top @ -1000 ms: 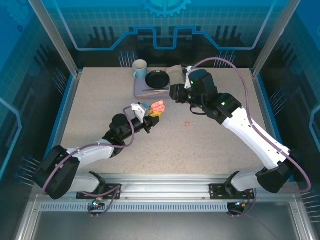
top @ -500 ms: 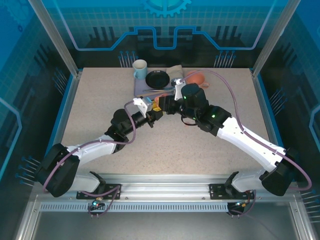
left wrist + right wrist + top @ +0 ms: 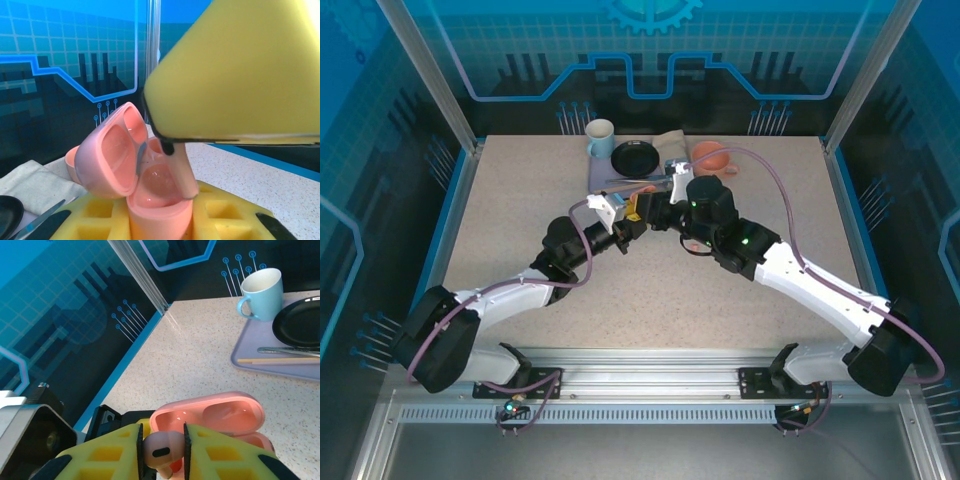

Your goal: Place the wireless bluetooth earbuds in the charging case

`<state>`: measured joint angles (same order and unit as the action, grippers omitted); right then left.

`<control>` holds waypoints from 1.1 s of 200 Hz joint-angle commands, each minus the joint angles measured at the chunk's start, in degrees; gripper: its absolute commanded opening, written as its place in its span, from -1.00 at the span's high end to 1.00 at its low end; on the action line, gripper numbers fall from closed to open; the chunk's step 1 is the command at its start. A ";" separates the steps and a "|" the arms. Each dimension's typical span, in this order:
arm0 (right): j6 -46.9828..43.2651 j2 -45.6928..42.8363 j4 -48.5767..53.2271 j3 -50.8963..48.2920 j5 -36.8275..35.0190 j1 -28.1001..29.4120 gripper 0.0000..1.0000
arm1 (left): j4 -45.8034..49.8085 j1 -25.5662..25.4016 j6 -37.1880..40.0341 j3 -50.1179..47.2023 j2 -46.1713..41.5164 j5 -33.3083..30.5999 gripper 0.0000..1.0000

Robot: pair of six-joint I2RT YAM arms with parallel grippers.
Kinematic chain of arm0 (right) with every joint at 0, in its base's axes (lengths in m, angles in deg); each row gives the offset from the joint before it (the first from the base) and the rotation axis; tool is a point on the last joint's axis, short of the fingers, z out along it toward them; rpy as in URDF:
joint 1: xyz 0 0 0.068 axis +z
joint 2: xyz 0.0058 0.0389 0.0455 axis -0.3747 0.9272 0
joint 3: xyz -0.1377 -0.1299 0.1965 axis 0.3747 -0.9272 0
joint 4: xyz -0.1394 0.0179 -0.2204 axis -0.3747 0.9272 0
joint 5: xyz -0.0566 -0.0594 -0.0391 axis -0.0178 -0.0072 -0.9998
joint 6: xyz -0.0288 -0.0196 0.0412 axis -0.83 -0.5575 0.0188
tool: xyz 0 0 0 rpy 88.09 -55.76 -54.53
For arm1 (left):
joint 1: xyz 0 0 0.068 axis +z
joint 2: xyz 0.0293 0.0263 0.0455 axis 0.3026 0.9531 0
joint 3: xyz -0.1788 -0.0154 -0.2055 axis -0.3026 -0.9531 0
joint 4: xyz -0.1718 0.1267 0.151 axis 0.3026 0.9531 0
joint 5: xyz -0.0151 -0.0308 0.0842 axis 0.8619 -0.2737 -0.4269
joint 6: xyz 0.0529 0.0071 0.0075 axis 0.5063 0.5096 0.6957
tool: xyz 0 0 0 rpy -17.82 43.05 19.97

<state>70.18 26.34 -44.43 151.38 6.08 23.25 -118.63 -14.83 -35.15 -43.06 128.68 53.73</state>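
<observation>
Right claw (image 3: pixel 161 454) pinches a pink earbud (image 3: pixel 158 446) — over the open case (image 3: pixel 215 415)

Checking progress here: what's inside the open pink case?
The case is open. One well looks empty and glossy. A pink bud, pinched in the right hand, has its stem over the rim of that well.

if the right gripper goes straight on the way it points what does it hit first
The right gripper, pinching a pink earbud, would likely meet the open pink charging case just ahead; depth unclear.
</observation>
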 commanded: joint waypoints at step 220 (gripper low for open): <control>-2.04 -4.69 -12.32 -9.94 -3.23 1.68 0.58 | -0.61 -0.46 -1.31 4.49 -0.68 0.72 1.00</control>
<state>69.24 23.15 -56.49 142.46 2.19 24.04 -117.23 -15.01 -35.70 -41.51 128.73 54.19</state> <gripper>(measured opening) 0.217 0.235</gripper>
